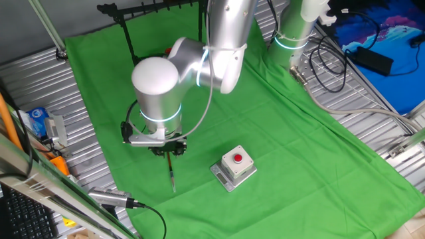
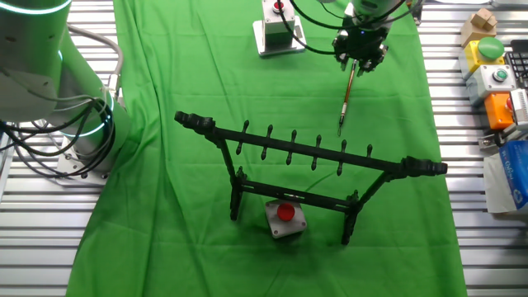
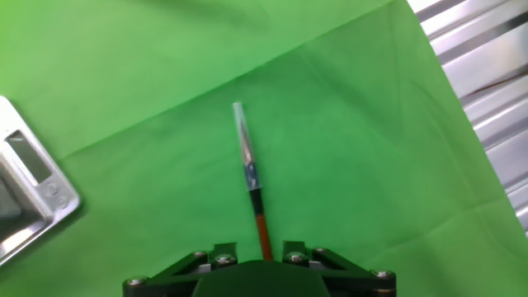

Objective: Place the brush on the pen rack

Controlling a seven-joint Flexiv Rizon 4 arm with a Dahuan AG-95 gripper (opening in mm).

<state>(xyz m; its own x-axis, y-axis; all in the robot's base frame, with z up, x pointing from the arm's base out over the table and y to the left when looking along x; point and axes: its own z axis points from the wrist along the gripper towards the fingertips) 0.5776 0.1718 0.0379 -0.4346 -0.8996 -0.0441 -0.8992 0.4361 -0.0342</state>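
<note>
Green cloth [image 1: 285, 133] | claw [image 1: 167, 150] pointing down, clamped on brush [image 1: 171, 174] | tip hanging below

In the other fixed view the pen rack [image 2: 309, 169] is standing in the middle of the frame on the surface [image 2: 181, 206], with a button box [image 2: 285, 218] sitting just below its lower bar. The brush [image 2: 346, 103] is lying above the rack, right of centre, running down from the tool [image 2: 360, 51] at the top of the frame. A second button box [image 2: 275, 31] is sitting left of the tool. In one fixed view the rack [image 1: 143, 20] is standing at the upper left, the brush [image 1: 170, 171] is pointing down below the tool [image 1: 166, 147], and a box [image 1: 234, 167] is sitting to its right
</note>
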